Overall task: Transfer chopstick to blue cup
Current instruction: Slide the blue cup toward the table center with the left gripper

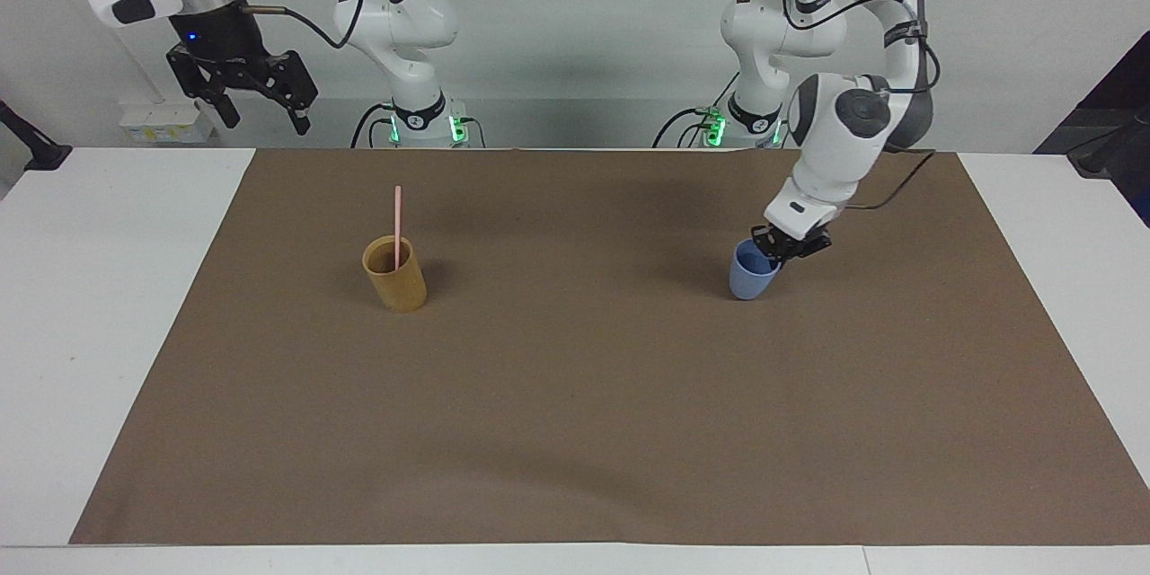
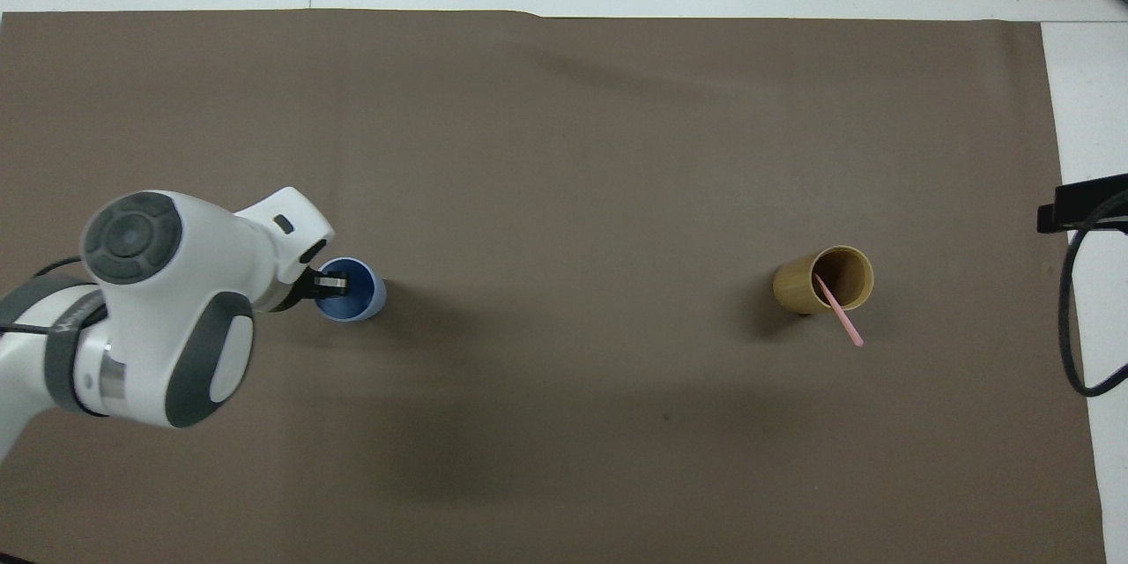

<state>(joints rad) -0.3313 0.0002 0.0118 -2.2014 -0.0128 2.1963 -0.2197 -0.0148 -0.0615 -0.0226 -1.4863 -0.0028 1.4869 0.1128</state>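
Note:
A pale pink chopstick (image 1: 397,227) (image 2: 838,315) stands in a tan cup (image 1: 395,274) (image 2: 825,280) toward the right arm's end of the brown mat. The light blue cup (image 1: 751,272) (image 2: 355,293) stands upright on the mat toward the left arm's end. My left gripper (image 1: 780,249) (image 2: 331,284) is shut on the blue cup's rim, one finger inside it. My right gripper (image 1: 260,105) hangs open high above the table's edge by its base, holding nothing; it waits.
A brown mat (image 1: 575,431) covers most of the white table (image 1: 81,287). A black cable and a bracket (image 2: 1079,211) show at the overhead view's edge, off the mat at the right arm's end.

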